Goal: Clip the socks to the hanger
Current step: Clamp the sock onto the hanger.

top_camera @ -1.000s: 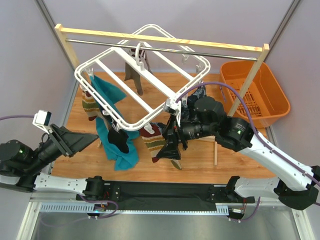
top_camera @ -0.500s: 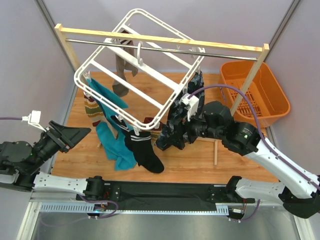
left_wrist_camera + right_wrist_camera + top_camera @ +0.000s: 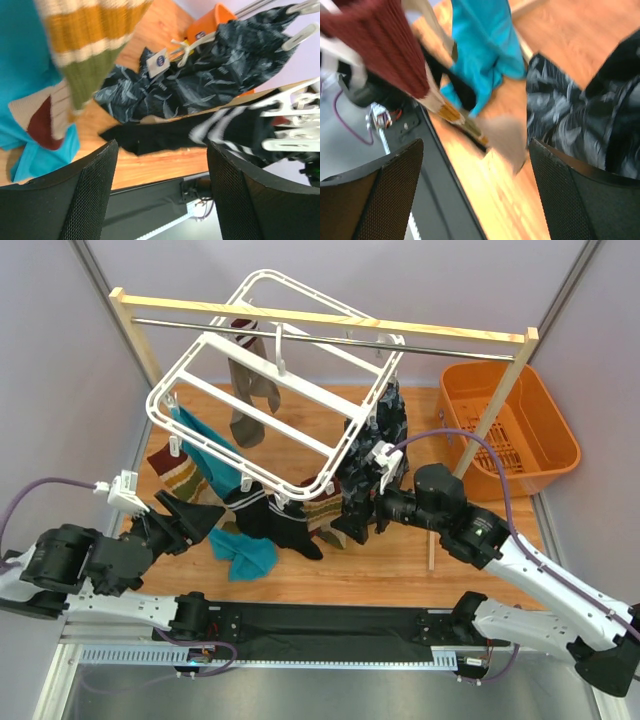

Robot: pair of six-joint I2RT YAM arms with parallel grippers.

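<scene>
So the hanger [image 3: 300,382] is hung tilted off the metal rail [image 3: 400,343], and the socks are dangled under it. The teal cloth [image 3: 205,455], striped sock [image 3: 172,468] and black sock [image 3: 280,525] are along its near edge, and the grey-brown sock [image 3: 250,405] is under the far side. The left tool [image 3: 200,515] is moving just below the hanger's near-left corner. The right tool [image 3: 368,510] is below the near-right corner, beside the dark patterned cloth [image 3: 378,435]. Both tools are spread wide with nothing pinched.

The step in hand is probably lining up on a sock or clip. A free clip should be picked out first, and the cuff fed fully into its mouth. The frame should be steadied from the other side so it isn't tipped further. The patterned cloth is best left alone.

From above the whole frame is shown, but the clips are tiny. From the left wrist the clips [image 3: 292,125] and white stripes on the black sock are made out. The right wrist view is mostly blurred fabric. The teal cloth's end is resting on the table [image 3: 400,560].
</scene>
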